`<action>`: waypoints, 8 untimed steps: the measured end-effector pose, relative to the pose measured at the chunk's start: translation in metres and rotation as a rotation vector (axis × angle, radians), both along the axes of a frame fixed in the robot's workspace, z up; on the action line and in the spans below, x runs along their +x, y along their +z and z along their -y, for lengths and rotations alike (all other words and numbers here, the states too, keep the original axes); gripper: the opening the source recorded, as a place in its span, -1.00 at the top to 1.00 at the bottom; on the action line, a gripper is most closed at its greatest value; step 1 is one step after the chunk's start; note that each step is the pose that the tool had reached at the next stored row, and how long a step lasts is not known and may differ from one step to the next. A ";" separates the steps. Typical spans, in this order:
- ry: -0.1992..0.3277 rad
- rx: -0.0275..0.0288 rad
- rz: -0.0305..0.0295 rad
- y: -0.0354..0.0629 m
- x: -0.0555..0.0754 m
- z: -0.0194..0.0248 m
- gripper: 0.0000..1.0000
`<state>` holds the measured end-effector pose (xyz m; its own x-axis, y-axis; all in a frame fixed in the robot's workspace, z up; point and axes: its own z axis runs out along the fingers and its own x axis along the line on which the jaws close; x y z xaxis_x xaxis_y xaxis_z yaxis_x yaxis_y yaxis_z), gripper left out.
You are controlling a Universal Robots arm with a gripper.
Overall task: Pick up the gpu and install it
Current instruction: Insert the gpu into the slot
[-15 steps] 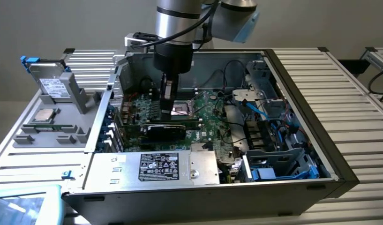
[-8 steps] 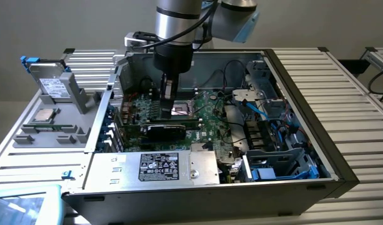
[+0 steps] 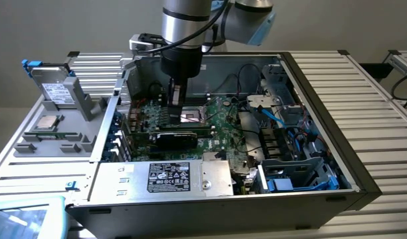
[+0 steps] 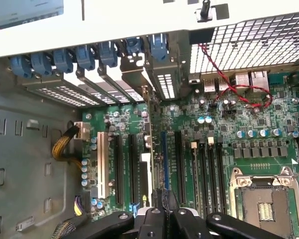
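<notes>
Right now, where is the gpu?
In the exterior view, the gpu stands on edge on the motherboard inside the open case, between the CPU socket and the silver labelled box, toward the exterior view's left.

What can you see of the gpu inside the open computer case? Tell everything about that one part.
The gpu is a small, flat, rectangular card whose visible face is black in the exterior view. It stands on its long edge on the green motherboard, upright, near the middle of the case. In the wrist view it appears edge-on as a thin strip. The gripper is close above it with jaws shut; contact cannot be told.
</notes>
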<state>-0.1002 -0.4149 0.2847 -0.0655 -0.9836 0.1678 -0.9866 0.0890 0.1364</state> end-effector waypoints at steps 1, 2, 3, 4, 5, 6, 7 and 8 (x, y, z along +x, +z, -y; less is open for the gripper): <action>0.000 0.0000 0.0000 0.0000 -0.001 0.0000 0.76; 0.000 -0.0004 0.0000 0.0000 -0.001 0.0000 0.76; 0.000 -0.0014 0.0001 0.0000 -0.002 0.0000 0.76; 0.000 -0.0032 0.0000 -0.0001 -0.002 0.0000 0.76; 0.000 -0.0045 -0.0001 0.0000 -0.002 0.0001 0.76; 0.000 -0.0049 0.0000 -0.0001 -0.003 0.0000 0.76; 0.000 -0.0048 0.0001 -0.0001 -0.003 0.0000 0.76; 0.000 -0.0049 0.0001 -0.0002 -0.004 0.0000 0.76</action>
